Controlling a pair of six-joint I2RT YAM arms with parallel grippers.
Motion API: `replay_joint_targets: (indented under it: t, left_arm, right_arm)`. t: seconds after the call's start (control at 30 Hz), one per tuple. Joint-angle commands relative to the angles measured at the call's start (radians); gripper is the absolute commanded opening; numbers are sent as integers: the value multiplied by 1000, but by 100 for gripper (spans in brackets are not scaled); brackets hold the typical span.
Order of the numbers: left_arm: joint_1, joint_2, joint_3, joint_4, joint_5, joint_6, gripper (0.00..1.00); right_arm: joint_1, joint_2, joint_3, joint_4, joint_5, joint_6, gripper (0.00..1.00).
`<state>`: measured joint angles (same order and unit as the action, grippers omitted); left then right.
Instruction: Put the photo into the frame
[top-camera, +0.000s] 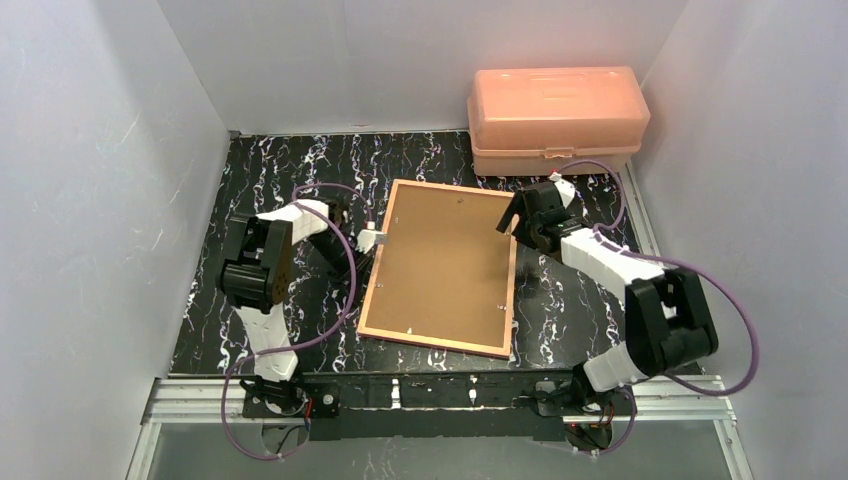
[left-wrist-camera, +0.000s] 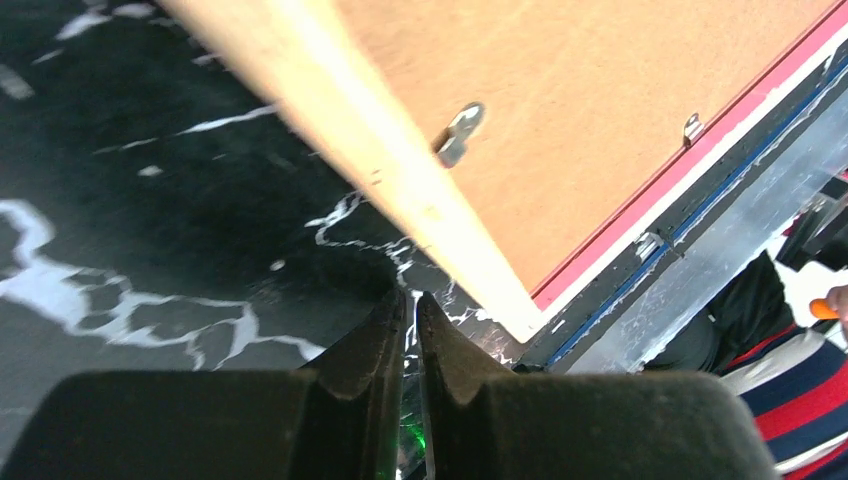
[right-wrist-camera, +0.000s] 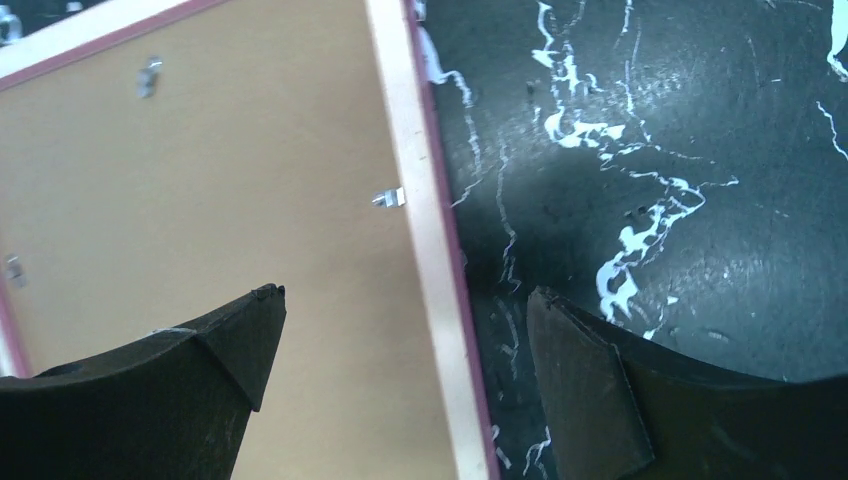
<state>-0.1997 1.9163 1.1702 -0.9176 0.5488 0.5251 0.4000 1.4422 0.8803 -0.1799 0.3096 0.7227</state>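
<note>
The frame (top-camera: 431, 343) lies back up in the middle of the table, its pale rim around the brown backing board (top-camera: 440, 265). The photo is hidden. My left gripper (top-camera: 368, 240) is shut and empty at the frame's left edge; in the left wrist view the gripper (left-wrist-camera: 411, 303) sits just off the pale rim (left-wrist-camera: 400, 170). My right gripper (top-camera: 514, 222) is open over the frame's far right corner. In the right wrist view the gripper (right-wrist-camera: 405, 293) straddles the rim (right-wrist-camera: 415, 200), one finger over the board (right-wrist-camera: 200, 200), the other over the table.
A peach plastic box (top-camera: 557, 118) stands at the back right, just behind the right gripper. Small metal tabs (right-wrist-camera: 388, 198) hold the board's edges. White walls enclose the black marbled table (top-camera: 270, 170). A metal rail (top-camera: 440, 392) runs along the near edge.
</note>
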Motion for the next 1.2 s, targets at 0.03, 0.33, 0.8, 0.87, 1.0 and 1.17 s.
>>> replay_joint_targets:
  t: [0.03,0.33,0.8,0.87,1.0,1.17]
  left_arm:
    - [-47,-47,-38,33,-50,22,8]
    - [-89,-72,-70,43,-33,21,8]
    - [-147,-92,-95,42,1,17,8]
    - [-166,-88,-95,43,17,8,8]
    - [-213,-70,-78,39,62,-17,8]
    - [-218,-79,-22,-79,112,11,11]
  right_arm:
    - [-38,106,35,90,-82,-6,99]
    - [-41,219,71,161,-202,19,99]
    - [1,385,244,232,-366,52,99]
    - [17,404,270,229,-367,53,99]
    - [64,463,341,198,-378,45,99]
    - [73,445,381,128,-296,6,99]
